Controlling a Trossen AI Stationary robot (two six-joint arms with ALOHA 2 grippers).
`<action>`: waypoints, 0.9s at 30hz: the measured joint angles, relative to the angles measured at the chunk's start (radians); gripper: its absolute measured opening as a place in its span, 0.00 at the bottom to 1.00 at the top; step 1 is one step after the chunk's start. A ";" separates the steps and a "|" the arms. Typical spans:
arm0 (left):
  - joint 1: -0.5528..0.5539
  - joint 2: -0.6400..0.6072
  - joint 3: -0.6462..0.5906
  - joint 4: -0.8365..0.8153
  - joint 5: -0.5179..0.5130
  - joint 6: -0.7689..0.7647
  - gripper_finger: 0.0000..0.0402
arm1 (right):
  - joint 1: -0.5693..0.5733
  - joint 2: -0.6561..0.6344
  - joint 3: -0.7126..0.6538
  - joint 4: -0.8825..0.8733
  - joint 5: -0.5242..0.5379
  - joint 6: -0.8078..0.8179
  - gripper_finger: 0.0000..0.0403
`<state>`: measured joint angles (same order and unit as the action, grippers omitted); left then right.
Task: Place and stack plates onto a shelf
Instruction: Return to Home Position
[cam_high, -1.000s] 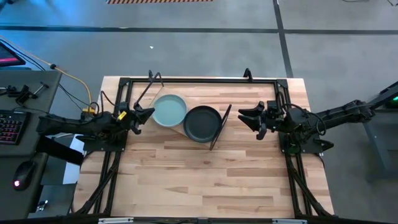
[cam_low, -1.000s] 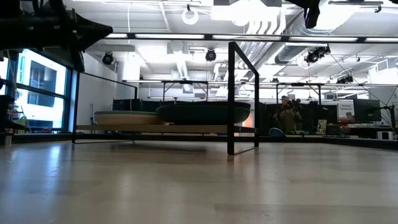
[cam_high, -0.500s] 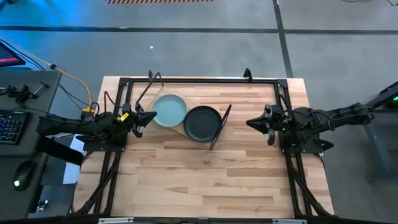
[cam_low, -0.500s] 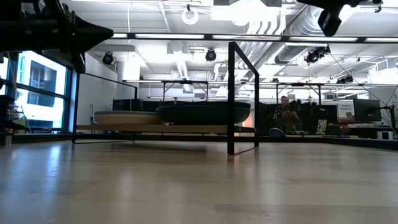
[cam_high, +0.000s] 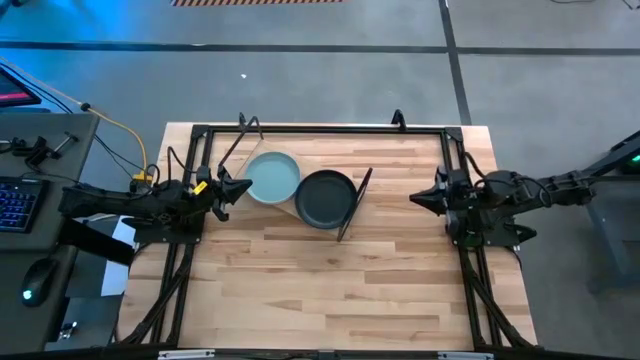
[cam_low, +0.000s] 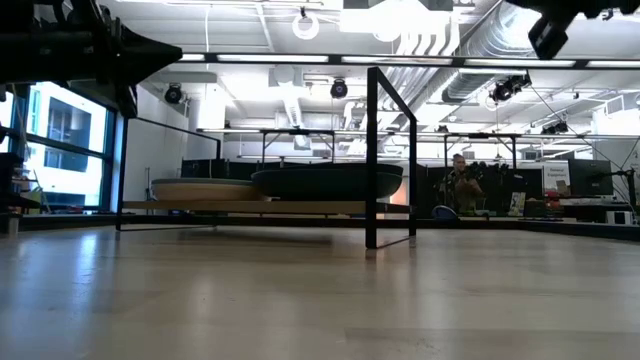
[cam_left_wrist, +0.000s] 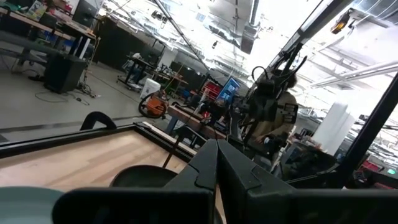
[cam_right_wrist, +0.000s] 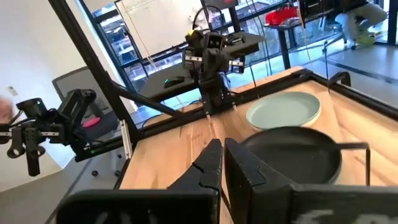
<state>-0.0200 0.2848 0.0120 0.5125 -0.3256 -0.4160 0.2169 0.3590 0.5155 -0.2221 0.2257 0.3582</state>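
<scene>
A light mint green plate (cam_high: 272, 177) and a dark plate (cam_high: 325, 199) lie side by side on the pale wood shelf (cam_high: 296, 209), which stands in the far middle of the table. The shelf's black frame end (cam_high: 355, 203) rises beside the dark plate. From the low view both plates (cam_low: 328, 182) rest flat on the shelf board (cam_low: 250, 207). My left gripper (cam_high: 247, 186) is shut and hovers just left of the mint plate. Shut as well, my right gripper (cam_high: 414, 200) hangs to the right of the shelf, well apart from it; its wrist view shows both plates (cam_right_wrist: 292, 152).
A black tube frame (cam_high: 320, 129) runs round the table's far and side edges. The near half of the tabletop (cam_high: 320, 290) lies bare. A side desk with a keyboard (cam_high: 15, 205) stands to the left. A person (cam_low: 462, 180) sits in the room behind.
My right gripper has shut and drawn back from the shelf toward the table's right edge. The plates and the shelf have stayed where they were.
</scene>
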 joint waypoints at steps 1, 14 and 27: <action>0.000 0.000 0.000 0.000 0.000 0.000 0.00 | 0.000 -0.011 -0.020 0.011 -0.002 0.005 0.00; 0.000 -0.038 0.001 -0.029 0.001 0.000 0.00 | 0.000 -0.042 -0.152 0.189 -0.045 0.008 0.00; 0.000 -0.230 0.002 -0.377 0.001 0.000 0.00 | 0.000 -0.042 -0.152 0.191 -0.051 -0.043 0.00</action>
<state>-0.0204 0.0550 0.0135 0.1358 -0.3249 -0.4160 0.2165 0.3172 0.3637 -0.0315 0.1749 0.3149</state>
